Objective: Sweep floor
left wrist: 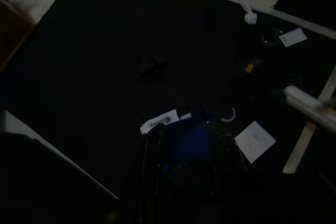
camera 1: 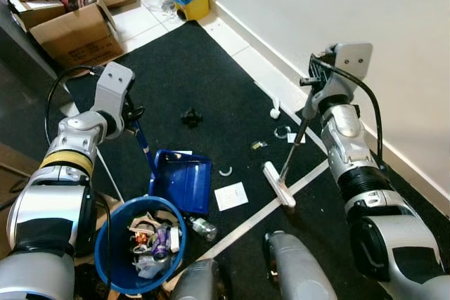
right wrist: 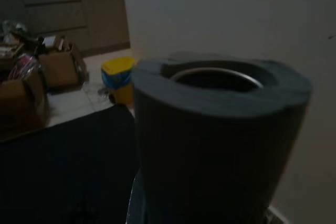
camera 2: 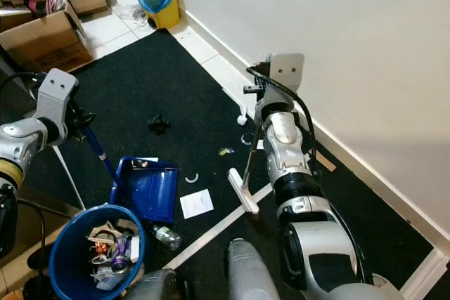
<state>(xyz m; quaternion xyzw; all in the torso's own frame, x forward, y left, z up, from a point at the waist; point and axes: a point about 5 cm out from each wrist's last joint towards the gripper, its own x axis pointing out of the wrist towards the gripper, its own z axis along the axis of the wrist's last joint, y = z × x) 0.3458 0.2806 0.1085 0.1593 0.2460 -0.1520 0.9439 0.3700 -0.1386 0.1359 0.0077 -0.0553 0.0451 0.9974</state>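
Your right gripper (camera 1: 314, 96) is clamped on the broom handle (camera 1: 297, 138), the white broom head (camera 1: 279, 183) resting on the black mat (camera 1: 211, 75) at about 5 o'clock from mat centre. Your left gripper (camera 1: 131, 114) pinches the blue dustpan handle (camera 1: 143, 142); the dustpan (camera 1: 183, 180) lies open-mouthed toward the litter, with the blue bin (camera 1: 116, 226) (already holding rubbish) just beside it at 7 o'clock. Still loose on the mat: a white card (camera 1: 231, 195) and a curved white scrap (camera 1: 226, 171) between pan and broom, a black lump (camera 1: 190, 117) at 12 o'clock, a small yellowish bit (camera 1: 258, 145), a ring (camera 1: 282, 132) and a white knob (camera 1: 275, 112) toward the wall at 2 o'clock, a clear bottle (camera 1: 204, 228) near the bin. Risks as I judge them: the flat card may slide under the pan lip; a hard stroke could flick the light bits past the pan or nudge it off line; the wall-side pieces sit behind the broom head, so you may miss them.
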